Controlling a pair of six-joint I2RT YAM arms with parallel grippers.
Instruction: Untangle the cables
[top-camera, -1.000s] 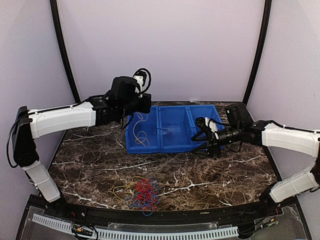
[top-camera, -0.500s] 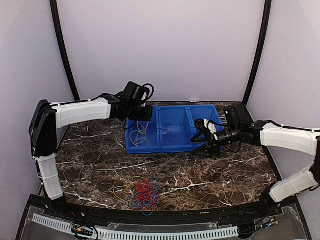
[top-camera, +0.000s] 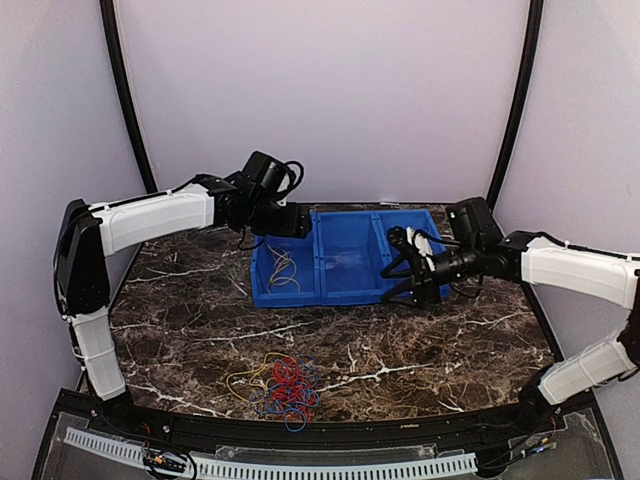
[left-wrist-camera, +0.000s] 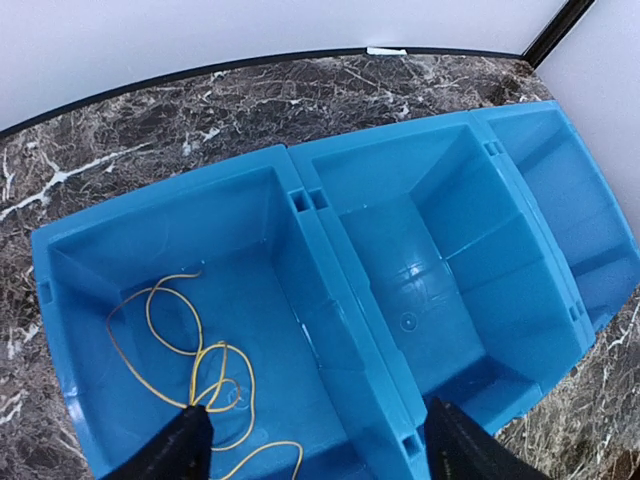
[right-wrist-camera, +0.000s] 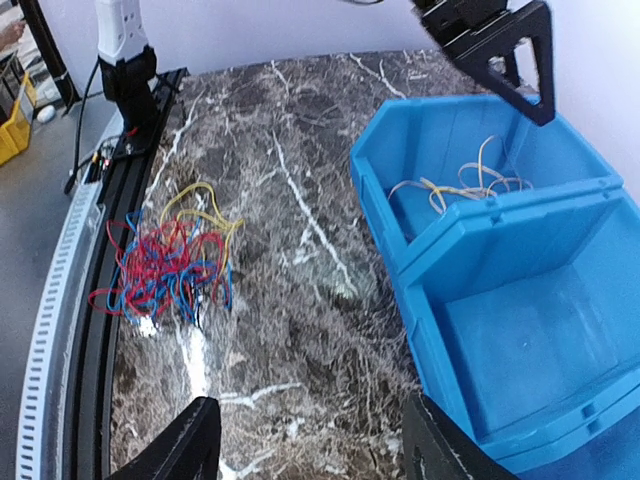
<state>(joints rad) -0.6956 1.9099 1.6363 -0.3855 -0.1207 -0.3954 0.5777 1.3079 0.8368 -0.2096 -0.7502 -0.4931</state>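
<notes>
My left gripper (left-wrist-camera: 322, 440) hangs over the left compartment of the blue bin (left-wrist-camera: 310, 200), fingers spread and empty; one yellow cable (left-wrist-camera: 200, 360) lies loose below. I should rise clear of the wall, then take a single outer loop. My right gripper (right-wrist-camera: 305, 440), also spread and empty, could pin the rest. The tangled red, blue and yellow cables (top-camera: 283, 385) sit on the table (top-camera: 420, 340) near its front edge, well apart from the bin.

Open marble table (top-camera: 430, 345) stretches between the blue bin (top-camera: 320, 296) at the back and the tangle of cables (top-camera: 284, 384) near the front edge, leaving either arm room to pass. The left gripper (top-camera: 288, 222), jaws apart, hangs over the bin's left compartment, where a yellow cable (left-wrist-camera: 212, 378) lies; the middle compartment stands bare. The right gripper (top-camera: 400, 266), jaws apart, crowds the bin's right end. Upright dividers wall off each compartment.
</notes>
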